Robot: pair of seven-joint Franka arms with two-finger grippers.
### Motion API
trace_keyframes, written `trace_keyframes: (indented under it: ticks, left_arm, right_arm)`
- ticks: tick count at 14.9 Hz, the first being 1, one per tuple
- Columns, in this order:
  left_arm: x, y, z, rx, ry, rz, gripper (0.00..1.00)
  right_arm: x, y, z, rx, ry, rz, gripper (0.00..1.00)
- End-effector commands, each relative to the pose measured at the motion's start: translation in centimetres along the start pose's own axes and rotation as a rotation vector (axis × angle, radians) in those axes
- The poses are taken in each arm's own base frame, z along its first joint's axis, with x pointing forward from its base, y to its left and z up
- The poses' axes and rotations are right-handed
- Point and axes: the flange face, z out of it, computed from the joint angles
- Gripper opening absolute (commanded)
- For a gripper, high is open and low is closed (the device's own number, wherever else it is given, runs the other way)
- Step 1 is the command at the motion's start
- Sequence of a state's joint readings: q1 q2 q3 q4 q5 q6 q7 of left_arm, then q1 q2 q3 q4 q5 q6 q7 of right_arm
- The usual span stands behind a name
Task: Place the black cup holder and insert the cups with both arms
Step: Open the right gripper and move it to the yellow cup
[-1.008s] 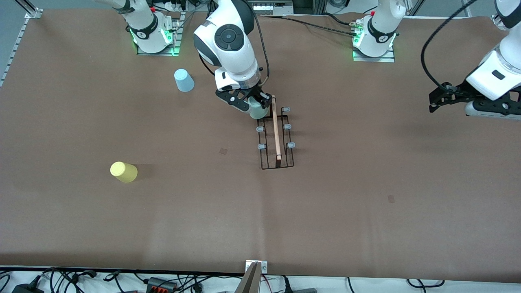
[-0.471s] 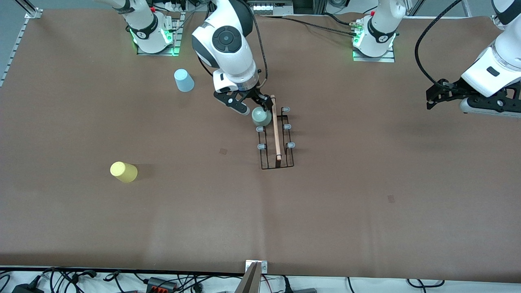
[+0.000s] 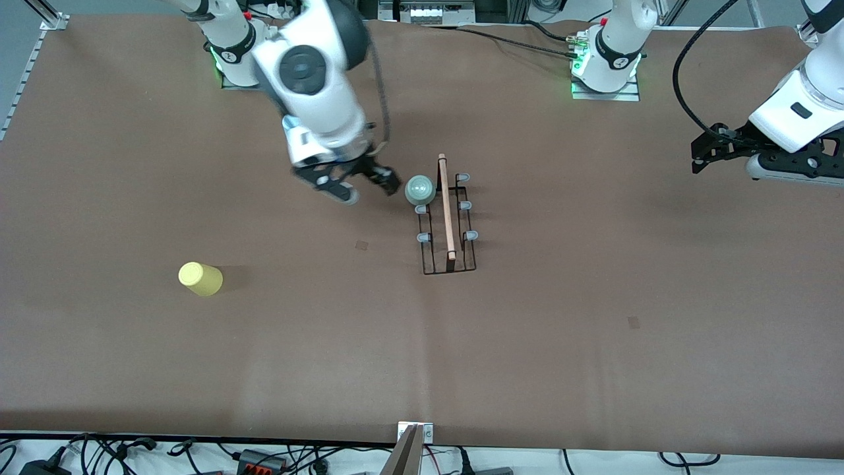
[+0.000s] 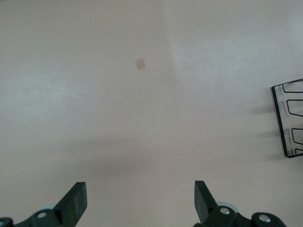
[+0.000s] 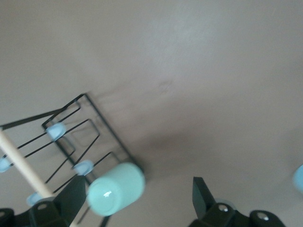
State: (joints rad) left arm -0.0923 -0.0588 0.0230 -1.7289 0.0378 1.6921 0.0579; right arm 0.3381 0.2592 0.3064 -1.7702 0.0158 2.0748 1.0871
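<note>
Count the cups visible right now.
2 in plain view: a pale sage green plastic tumbler upside down on a peg of the black wire rack, and a yellow plastic tumbler on the table toward the right arm's end. The right arm may hide another.

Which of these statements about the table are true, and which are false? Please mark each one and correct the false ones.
1. The green cup sits upside down on a peg of the holder. True.
2. The right gripper holds the green cup. False: its fingers are open and empty, beside the holder.
3. The yellow cup is on the holder. False: it lies on the table, toward the right arm's end.
4. The left gripper is open and holds nothing. True.
5. All six pegs carry cups. False: only one peg has a cup.
</note>
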Motion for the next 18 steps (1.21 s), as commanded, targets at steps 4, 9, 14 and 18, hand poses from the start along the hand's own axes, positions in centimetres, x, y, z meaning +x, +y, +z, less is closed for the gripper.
trace_keyframes:
  ticks: [4, 9, 14, 18]
  left_arm:
    - [0.6, 0.4, -1.1, 0.018, 0.006, 0.028, 1.0]
    - [0.6, 0.4, -1.1, 0.018, 0.005, 0.028, 1.0]
    - [0.6, 0.4, -1.1, 0.018, 0.005, 0.03, 1.0]
    - [0.6, 0.4, -1.1, 0.018, 0.005, 0.03, 1.0]
  right_arm:
    - [8.5, 10.7, -0.5, -0.079, -0.04, -0.303, 1.0]
    - [17.6, 20.6, -0.2, -0.084, -0.049, -0.518, 1.0]
    - [23.4, 26.9, 2.5, -0.075, -0.022, -0.656, 1.0]
    - [25.8, 27.8, 5.8, -0.118, 0.065, -0.693, 1.0]
